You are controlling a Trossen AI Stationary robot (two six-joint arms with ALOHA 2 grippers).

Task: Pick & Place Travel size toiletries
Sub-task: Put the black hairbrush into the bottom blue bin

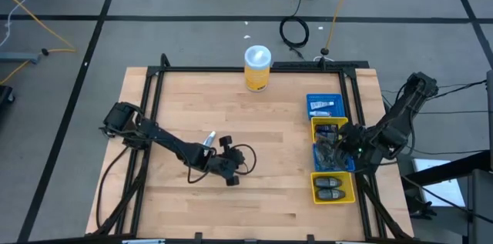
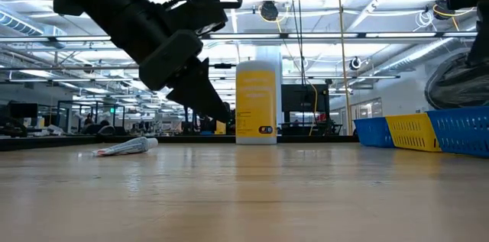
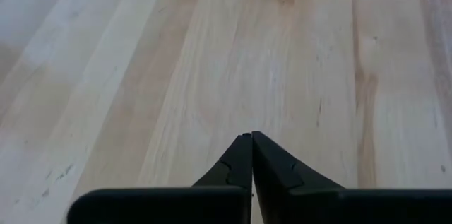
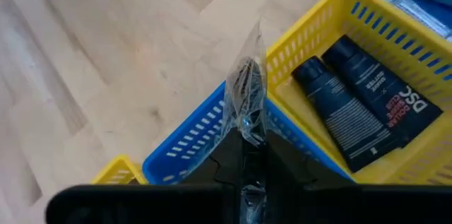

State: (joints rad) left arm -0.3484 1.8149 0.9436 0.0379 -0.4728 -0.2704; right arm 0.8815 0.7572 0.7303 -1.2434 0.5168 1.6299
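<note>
My right gripper (image 1: 337,150) is shut on a small clear plastic packet with dark contents (image 4: 246,86), above the row of baskets at the table's right. Below it are a blue basket (image 4: 185,143) and a yellow basket (image 4: 311,47) holding two dark oblong tubes (image 4: 360,104). My left gripper (image 1: 231,178) is shut and empty, low over the bare table middle; it also shows in the left wrist view (image 3: 251,138). A small white-silver tube (image 1: 209,138) lies flat on the table just beyond it and also shows in the low view (image 2: 126,147). My right gripper pinches the clear packet by its near end (image 4: 248,131) between its two fingers. The rest of the packet sticks out past the fingertips, clear of the baskets, over the wall between the blue and yellow baskets.
A tall yellow canister with a white lid (image 1: 257,67) stands at the far middle of the table. Several baskets stand in a row along the right edge: blue (image 1: 323,105), yellow (image 1: 327,130), blue (image 1: 345,163), yellow (image 1: 333,188), with items inside. A black frame borders the table.
</note>
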